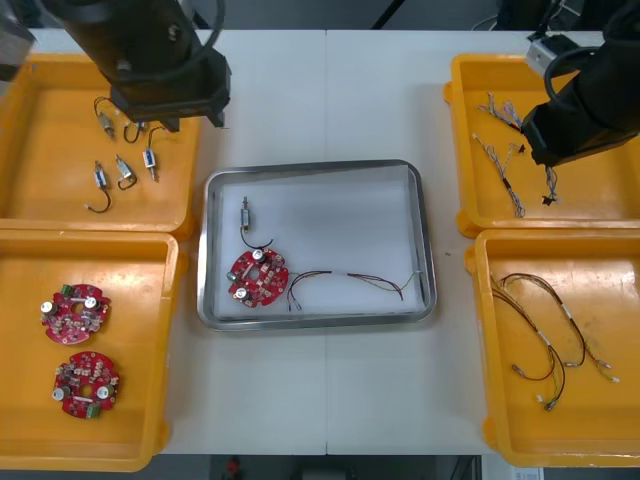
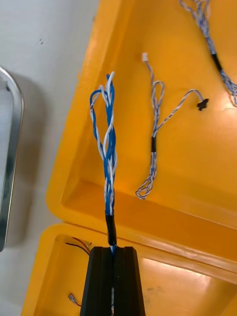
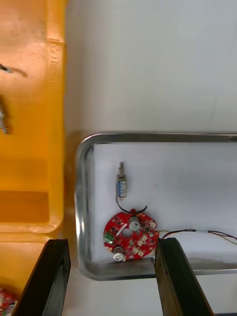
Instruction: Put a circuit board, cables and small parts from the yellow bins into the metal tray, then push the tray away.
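Observation:
My right gripper is shut on a twisted blue and white cable. It holds the cable by its black sleeve, lifted above the far right yellow bin. My right arm hangs over that bin. The metal tray holds a round red circuit board, a small metal part and a red and yellow cable. My left gripper stands open by the tray's far left corner, with the board seen between its fingers.
More blue and white cables lie in the far right bin. Several small metal parts sit in the far left bin. Two more boards lie in the near left bin, and cables lie in the near right bin.

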